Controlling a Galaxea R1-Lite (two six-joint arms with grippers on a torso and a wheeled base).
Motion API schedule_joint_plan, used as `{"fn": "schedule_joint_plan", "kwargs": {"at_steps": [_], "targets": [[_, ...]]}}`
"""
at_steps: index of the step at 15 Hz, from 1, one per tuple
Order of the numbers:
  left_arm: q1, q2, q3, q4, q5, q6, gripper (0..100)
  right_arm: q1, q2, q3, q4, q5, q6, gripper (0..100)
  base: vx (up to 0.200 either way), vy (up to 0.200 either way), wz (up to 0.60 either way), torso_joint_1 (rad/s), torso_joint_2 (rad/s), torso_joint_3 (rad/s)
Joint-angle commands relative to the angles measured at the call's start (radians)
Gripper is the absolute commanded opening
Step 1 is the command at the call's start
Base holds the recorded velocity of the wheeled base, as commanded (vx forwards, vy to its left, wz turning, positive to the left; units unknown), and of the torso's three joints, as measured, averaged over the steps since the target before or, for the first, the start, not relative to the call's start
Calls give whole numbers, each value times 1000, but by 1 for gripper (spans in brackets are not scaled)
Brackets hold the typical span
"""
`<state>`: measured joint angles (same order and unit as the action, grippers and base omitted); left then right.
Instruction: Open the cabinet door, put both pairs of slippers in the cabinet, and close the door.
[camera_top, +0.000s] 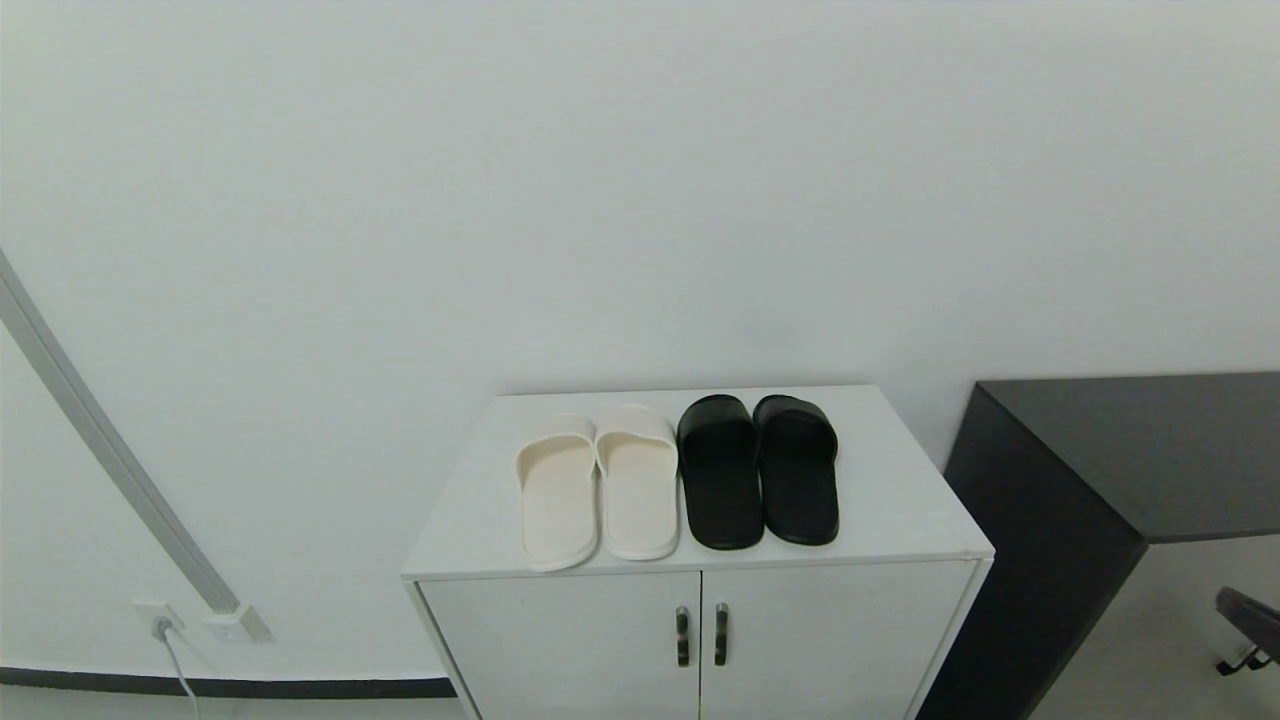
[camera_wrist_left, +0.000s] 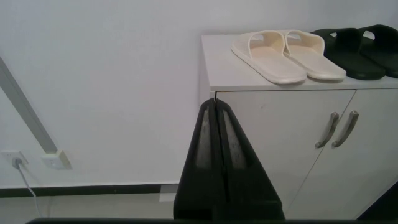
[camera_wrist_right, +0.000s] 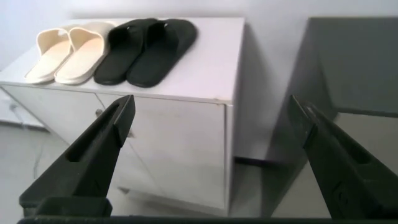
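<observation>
Cabinet (camera_top: 900, 480) first: in the head view it stands at the lower centre of the frame against a pale wall (camera_top: 640, 180), its two doors (camera_top: 560, 650) shut and the two upright handles (camera_top: 682, 636) side by side at the seam where the doors meet. On its top lie the white slippers (camera_top: 598, 485) to the left and the black slippers (camera_top: 758, 470) to the right. The pairs touch one another and the toes point to the wall. A dark table (camera_top: 1150, 450) stands at the right edge of the frame, just beside the cabinet.

The left wrist view has the left gripper (camera_wrist_left: 215, 106) with its fingers pressed together, no gap between them and nothing held. It sits low in front of the cabinet's left corner, with the handles (camera_wrist_left: 336, 129) off to one side of it.

In the right wrist view the right gripper (camera_wrist_right: 211, 102) is spread wide and empty, facing the cabinet's right corner, with both pairs (camera_wrist_right: 146, 50) on the top beyond it.

By my reading the task is at its first step (door not yet opened, no slipper lifted). The next move calls for one arm to reach a handle, close on it and pull along the door's arc. The wide right gripper looks the readier of the two, since the left one would have to part its fingers first.
</observation>
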<state>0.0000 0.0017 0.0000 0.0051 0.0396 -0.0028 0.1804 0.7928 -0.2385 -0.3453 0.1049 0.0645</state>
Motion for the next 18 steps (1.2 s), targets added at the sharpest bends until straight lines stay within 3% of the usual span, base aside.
{"fn": "schedule_joint_plan", "kwargs": {"at_steps": [1,3,6,10,13,16,18], "targets": [[0,0,0,-1,0,0,0,97,273,-84,-98,-7,51,100,0,0,0,0,0,0],[0,0,0,-1,0,0,0,154,339,-131,-124,-39,67,100,0,0,0,0,0,0],[0,0,0,1,0,0,0,356,456,-254,-124,-182,133,100,0,0,0,0,0,0],[0,0,0,-1,0,0,0,527,642,-403,-142,-383,212,100,0,0,0,0,0,0],[0,0,0,-1,0,0,0,568,813,-492,-178,-481,218,100,0,0,0,0,0,0],[0,0,0,-1,0,0,0,590,1025,-582,-331,-651,213,100,0,0,0,0,0,0],[0,0,0,1,0,0,0,585,1146,-656,-396,-703,212,100,0,0,0,0,0,0]]}}
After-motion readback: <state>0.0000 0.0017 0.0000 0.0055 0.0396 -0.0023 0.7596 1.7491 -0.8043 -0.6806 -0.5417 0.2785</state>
